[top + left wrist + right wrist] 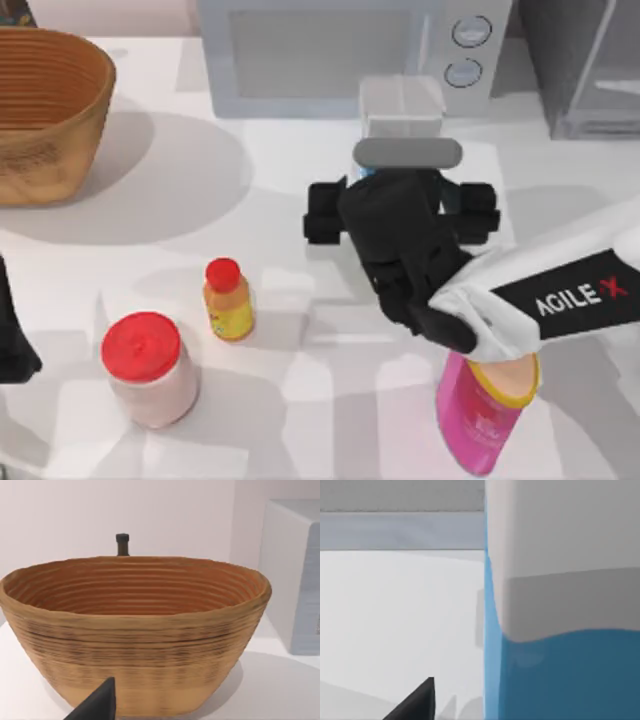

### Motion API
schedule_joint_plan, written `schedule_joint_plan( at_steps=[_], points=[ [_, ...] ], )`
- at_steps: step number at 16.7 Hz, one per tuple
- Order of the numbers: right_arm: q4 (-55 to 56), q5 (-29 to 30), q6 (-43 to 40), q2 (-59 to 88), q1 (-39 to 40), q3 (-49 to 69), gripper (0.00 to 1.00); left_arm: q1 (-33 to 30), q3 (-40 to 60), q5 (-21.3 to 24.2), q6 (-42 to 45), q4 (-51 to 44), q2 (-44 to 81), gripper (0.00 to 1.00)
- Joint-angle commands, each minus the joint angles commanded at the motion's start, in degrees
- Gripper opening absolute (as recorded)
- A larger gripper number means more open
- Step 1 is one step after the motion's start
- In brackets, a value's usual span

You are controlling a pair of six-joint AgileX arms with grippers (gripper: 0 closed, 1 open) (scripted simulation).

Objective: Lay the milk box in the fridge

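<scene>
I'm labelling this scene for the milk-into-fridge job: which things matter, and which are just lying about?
For the job:
milk box, at the right pincer
fridge, top view's far right

Lying about:
woven basket
microwave
small orange bottle
red-lidded jar
pink can
left arm, parked at the left edge

- Tall rectangular milk box (560,630): white top, sky-blue body.
- Round woven basket (135,630): tan with darker ribbed lines.
- Small orange bottle (228,300): red cap.
- Cylindrical pink can (485,415): yellow rim.
- Pale jar (150,370): red lid.

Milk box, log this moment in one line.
right end effector at milk box | fridge far right | left arm parked
</scene>
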Motion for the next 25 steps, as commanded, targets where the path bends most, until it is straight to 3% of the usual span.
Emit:
schedule_joint_plan(
  at_steps=[4, 17, 25],
  points=[
    [0.2, -0.1, -0.1, 0.0, -0.1, -0.1, 1.00, 0.0, 0.0, 0.0, 0.0, 0.0, 0.0, 1.00],
    [0.2, -0.1, -0.1, 0.0, -0.1, -0.1, 0.02, 0.0, 0.0, 0.0, 0.0, 0.0, 0.0, 1.00],
    [0.2, -0.1, -0.1, 0.0, -0.1, -0.1, 0.00, 0.0, 0.0, 0.0, 0.0, 0.0, 0.0, 1.00]
  ],
)
